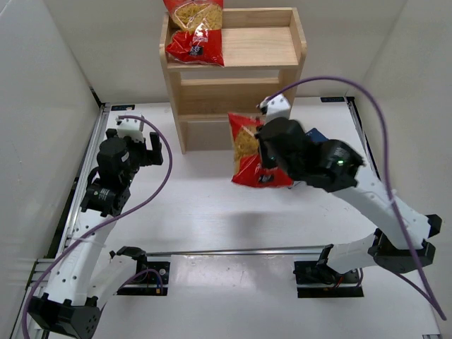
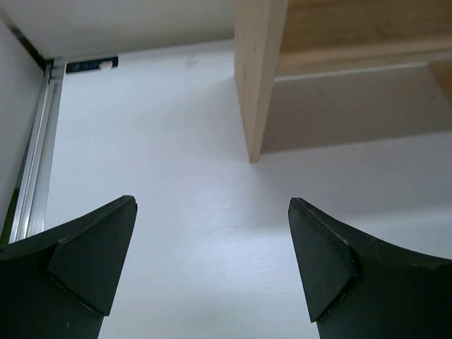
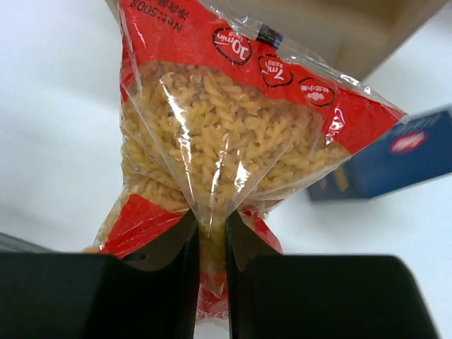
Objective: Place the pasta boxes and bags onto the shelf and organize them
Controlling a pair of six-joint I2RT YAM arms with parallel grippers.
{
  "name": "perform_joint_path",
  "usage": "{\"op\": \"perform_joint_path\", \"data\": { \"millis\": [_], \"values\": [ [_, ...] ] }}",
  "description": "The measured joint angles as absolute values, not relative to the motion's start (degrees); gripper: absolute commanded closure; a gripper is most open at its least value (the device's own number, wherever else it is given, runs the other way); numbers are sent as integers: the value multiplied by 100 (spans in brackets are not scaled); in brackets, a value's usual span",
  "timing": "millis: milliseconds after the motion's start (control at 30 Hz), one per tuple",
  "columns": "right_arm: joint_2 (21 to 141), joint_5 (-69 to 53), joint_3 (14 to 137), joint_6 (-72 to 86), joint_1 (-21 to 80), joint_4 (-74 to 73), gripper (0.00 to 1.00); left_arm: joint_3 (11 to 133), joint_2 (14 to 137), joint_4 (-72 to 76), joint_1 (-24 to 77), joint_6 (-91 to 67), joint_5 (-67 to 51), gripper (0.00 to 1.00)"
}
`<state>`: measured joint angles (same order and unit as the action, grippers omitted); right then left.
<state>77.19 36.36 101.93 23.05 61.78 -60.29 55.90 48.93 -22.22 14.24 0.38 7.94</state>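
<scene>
My right gripper is shut on a red pasta bag with a clear window of yellow pasta and holds it above the table in front of the shelf; in the right wrist view the jaws pinch the bag. A second red bag lies on the top tier of the light wooden shelf, at its left. The dark blue box lies on the table behind the held bag, mostly hidden by my right arm in the top view. My left gripper is open and empty, left of the shelf.
Metal rails run along the table's left edge and across the near side. White walls close in on both sides and behind the shelf. A purple cable arcs over the right arm.
</scene>
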Motion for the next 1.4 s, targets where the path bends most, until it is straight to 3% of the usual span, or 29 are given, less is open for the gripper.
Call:
{"op": "perform_joint_path", "data": {
  "millis": [167,333,567,900,1400],
  "values": [
    [7734,3981,11533,1026,6178,-5793,100,5227,4829,-2314,1256,36,794,0],
    [7867,4222,11939,-532,6031,-4633,100,5035,4814,-2355,1181,36,757,0],
    [9380,3697,13485,-1752,4805,-2622,100,4845,4805,-2399,1131,36,635,0],
    [10724,1962,13784,-1081,2910,-766,100,4434,4626,-2471,1052,36,578,0],
    [11653,-178,14217,587,2012,1376,100,4132,4856,-2530,913,36,552,0]
  ]
}}
